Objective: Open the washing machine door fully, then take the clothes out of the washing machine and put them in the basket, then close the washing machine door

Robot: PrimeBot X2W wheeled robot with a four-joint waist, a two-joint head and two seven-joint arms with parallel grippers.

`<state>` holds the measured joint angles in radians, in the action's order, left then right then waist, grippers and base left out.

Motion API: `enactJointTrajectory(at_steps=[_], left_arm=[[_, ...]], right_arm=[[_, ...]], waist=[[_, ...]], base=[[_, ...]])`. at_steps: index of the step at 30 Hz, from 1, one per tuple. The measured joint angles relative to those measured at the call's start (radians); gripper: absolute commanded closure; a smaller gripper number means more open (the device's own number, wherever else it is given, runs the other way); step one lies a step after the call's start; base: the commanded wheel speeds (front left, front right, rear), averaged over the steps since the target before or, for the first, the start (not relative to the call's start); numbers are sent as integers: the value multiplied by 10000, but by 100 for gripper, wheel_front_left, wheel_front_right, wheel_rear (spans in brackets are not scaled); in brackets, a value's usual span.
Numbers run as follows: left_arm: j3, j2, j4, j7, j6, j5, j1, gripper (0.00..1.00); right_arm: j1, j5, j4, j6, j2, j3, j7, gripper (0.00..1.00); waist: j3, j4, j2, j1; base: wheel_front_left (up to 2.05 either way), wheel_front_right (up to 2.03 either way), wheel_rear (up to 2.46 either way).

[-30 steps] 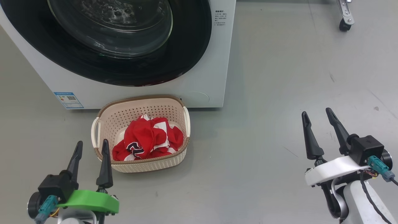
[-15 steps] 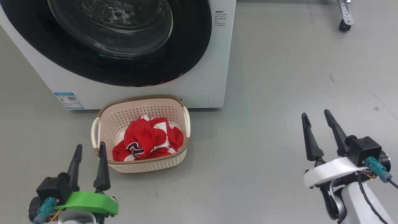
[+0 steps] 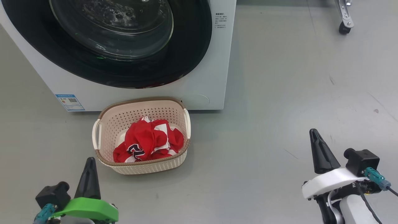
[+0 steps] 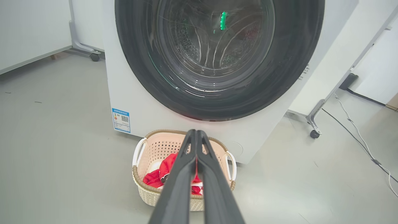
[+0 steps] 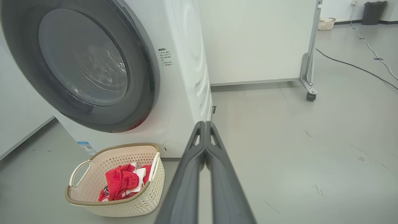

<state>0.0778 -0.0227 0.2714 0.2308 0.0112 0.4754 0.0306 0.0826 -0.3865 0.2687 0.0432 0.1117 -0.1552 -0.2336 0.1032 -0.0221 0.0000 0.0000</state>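
The washing machine (image 3: 214, 62) stands white at the top left, and its black-rimmed glass door (image 3: 118, 40) lies flat against its front. On the floor before it sits the cream basket (image 3: 102, 158), with the red and white clothes (image 3: 146, 141) heaped inside. My left gripper (image 3: 90, 161) is shut and empty, low at the left, just short of the basket's near corner. Far right, my right gripper (image 3: 313, 133) is shut and empty over bare floor. In the left wrist view the door (image 4: 292, 71) and basket (image 4: 140, 183) lie ahead; the right wrist view holds the door (image 5: 146, 74) and clothes (image 5: 119, 182).
Grey floor spreads to the right of the machine. A metal stand leg on a caster (image 3: 343, 28) stands at the back right. Cables (image 5: 351, 65) run over the floor farther off. A blue label (image 3: 70, 102) marks the machine's lower left front.
Both grippers have shut, their fingers coming together. Both have also sunk toward the bottom of the head view. The basket, clothes and door stay as they were.
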Motion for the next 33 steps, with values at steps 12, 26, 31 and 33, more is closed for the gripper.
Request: enactJointTrajectory(at_steps=[12,26,31,33], left_arm=[[-169,-2,56,-468,178,1751,3,100],[-435,-2,61,-1012,314,3294,12,100],[-504,-4,63,-1181,393,3891,16,100],[-539,-4,63,-1260,395,4155,18,100]], right_arm=[[0,-1900,-2,86,-113,376,464,100],[0,-3687,0,184,-194,802,982,100],[0,-4322,4,265,-211,941,1160,100],[0,-4558,4,274,-224,1005,1244,100]], waist=[[-154,36,0,0],[-303,70,0,0],[-356,81,0,1],[-377,86,0,0]], base=[[0,0,0],[0,0,0],[0,0,0],[0,0,0]])
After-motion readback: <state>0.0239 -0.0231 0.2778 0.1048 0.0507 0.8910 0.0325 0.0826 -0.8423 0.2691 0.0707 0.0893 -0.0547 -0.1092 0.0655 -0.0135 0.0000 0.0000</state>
